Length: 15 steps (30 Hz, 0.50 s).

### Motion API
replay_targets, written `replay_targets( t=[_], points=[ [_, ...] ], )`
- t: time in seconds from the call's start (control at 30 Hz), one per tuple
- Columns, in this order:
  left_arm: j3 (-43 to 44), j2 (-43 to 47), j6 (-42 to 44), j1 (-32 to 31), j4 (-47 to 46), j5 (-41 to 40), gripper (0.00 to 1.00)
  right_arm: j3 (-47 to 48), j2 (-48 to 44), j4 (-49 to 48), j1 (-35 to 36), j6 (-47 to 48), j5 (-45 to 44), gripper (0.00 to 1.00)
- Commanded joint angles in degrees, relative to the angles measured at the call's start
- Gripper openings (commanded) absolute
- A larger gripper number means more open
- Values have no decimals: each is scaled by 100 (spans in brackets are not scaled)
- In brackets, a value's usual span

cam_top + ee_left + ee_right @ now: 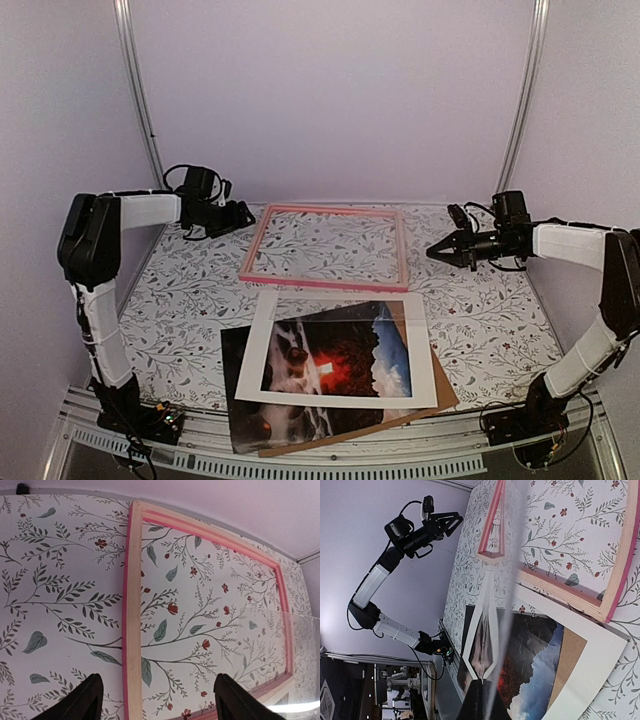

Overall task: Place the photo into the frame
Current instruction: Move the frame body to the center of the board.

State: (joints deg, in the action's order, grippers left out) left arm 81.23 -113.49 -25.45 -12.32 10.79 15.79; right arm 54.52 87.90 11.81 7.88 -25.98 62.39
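Photo (340,365) beneath white mat (340,306); left jaws wide and empty, right jaws tight on clear pane (302,655).

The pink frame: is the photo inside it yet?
Not yet, it is empty. Only the flowery tablecloth shows through the frame. The photo lies outside it, under a white mat.

Frame (132,630) looked like pale bare wood with smooth pink-painted edges. Photo (330,365) was properly glossy. White mat (421,350) and brown board (447,390) were matt card. Clear sheet (305,670), lower right of the left wrist view, was shiny and see-through. Table cover (180,300) was a flat matt print.
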Motion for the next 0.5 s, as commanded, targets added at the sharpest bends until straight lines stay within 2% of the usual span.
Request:
replay_targets(
  t=[0.0,0.23,0.47],
  points=[
    [853,-742,662,36,909,-553,77,282,326,594,-92,304,-272,0],
    [1970,-1738,1003,30,1394,-628,65,417,519,677,-144,417,-254,0],
    [2103,-1982,1034,-30,1380,-361,56,477,487,726,-262,395,-232,0]
  ],
)
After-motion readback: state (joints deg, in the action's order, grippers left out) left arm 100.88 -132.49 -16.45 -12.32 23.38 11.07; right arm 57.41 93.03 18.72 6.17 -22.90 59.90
